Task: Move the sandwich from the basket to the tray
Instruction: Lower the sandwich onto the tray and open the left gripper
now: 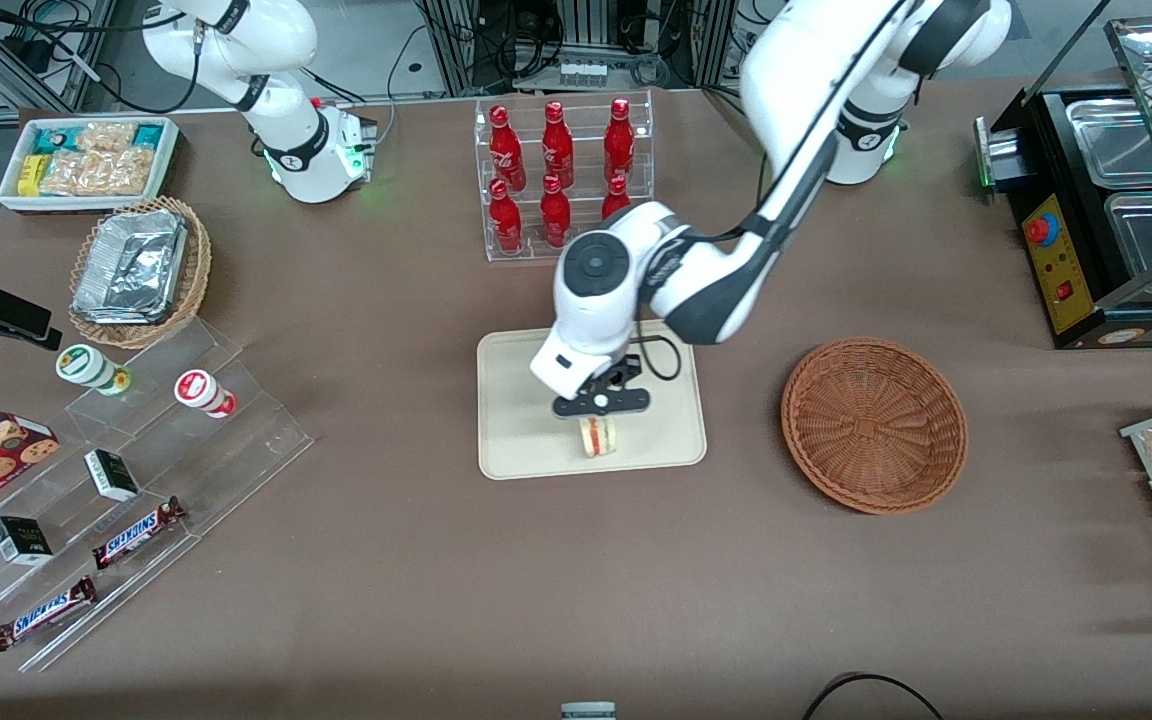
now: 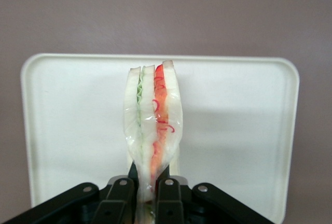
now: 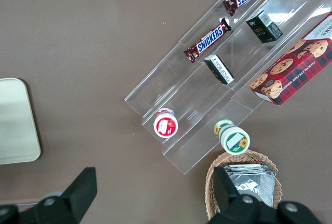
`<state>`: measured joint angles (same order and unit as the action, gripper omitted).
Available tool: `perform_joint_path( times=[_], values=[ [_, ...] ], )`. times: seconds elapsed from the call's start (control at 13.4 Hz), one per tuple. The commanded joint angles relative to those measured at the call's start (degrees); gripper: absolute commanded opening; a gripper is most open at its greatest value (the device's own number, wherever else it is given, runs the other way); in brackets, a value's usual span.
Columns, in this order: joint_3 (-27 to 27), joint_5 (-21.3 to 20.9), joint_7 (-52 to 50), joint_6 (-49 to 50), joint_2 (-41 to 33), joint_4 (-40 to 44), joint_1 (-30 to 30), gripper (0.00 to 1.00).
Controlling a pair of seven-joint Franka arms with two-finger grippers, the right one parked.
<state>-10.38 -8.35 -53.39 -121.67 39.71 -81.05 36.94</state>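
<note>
While clamping sandwich, end effector over tray.

Over the matt, smooth cream plastic tray, the black matt pincer pinches a sandwich in glossy clear film. Beside the tray: rough woven wicker basket, matt brown tabletop.

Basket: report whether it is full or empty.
Empty. The front view shows only bare weave inside the basket; the sandwich is pinched in the gripper over the tray.
</note>
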Motion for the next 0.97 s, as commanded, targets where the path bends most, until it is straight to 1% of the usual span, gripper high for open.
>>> perform_joint_path(
  times=[0.0, 0.22, 0.37, 0.45, 0.52, 0.67, 0.74, 0.89],
  values=[
    [0.72, -1.93, -1.36, -1.71, 3.17, 1.95, 1.20, 0.00],
    [0.72, -1.93, -3.12, -6.63, 3.97, -1.12, 1.82, 0.00],
    [0.80, -1.93, -3.21, -7.87, 4.05, -2.88, 2.61, 0.00],
    [0.72, -1.84, -3.21, -7.79, 3.97, -2.89, 2.61, 0.37],
    [0.72, -1.84, -3.03, -7.62, 3.88, -2.89, 2.61, 0.99],
    [0.72, -1.76, -3.12, -6.74, 3.09, -2.80, 2.61, 1.00],
    [0.72, -1.75, -3.12, -4.65, 2.22, -2.54, 2.61, 1.00],
    [0.72, -0.97, -3.30, 1.06, -2.07, -2.36, 2.52, 1.00]
  ],
)
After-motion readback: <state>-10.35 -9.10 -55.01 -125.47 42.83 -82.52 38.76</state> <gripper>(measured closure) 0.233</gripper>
